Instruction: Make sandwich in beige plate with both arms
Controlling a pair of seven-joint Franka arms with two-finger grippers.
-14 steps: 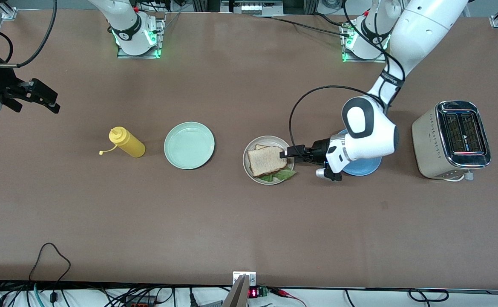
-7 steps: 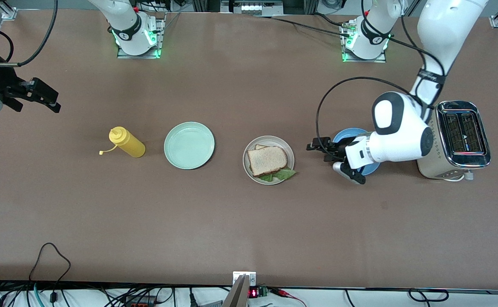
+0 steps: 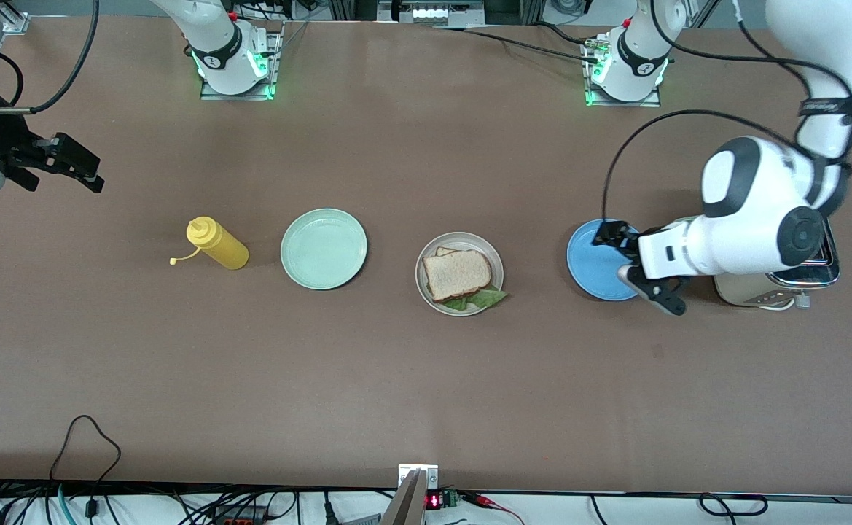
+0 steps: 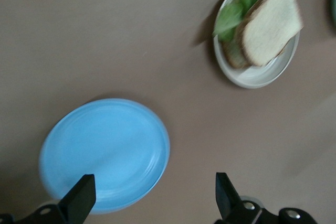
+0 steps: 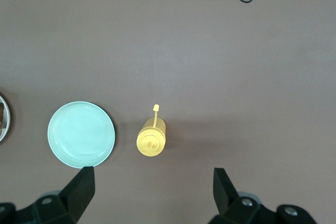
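Observation:
The sandwich (image 3: 458,274) lies in the beige plate (image 3: 426,292): a bread slice on top, a green lettuce leaf sticking out under it, and the corner of a lower slice showing. My left gripper (image 3: 610,235) is open and empty in the air over the blue plate (image 3: 593,266). In the left wrist view the sandwich (image 4: 268,24) and beige plate (image 4: 252,77) lie apart from my left gripper (image 4: 152,198). My right gripper (image 3: 94,175) is open and empty and waits at the right arm's end of the table.
A mint green plate (image 3: 323,248) and a yellow squeeze bottle (image 3: 218,244) lie toward the right arm's end; both show in the right wrist view, the plate (image 5: 81,134) and the bottle (image 5: 150,141). A toaster (image 3: 743,290) stands under the left arm.
My left gripper has drawn back from the beige plate toward the left arm's end and is now over the blue plate. The sandwich stays in the plate. The right arm has not moved.

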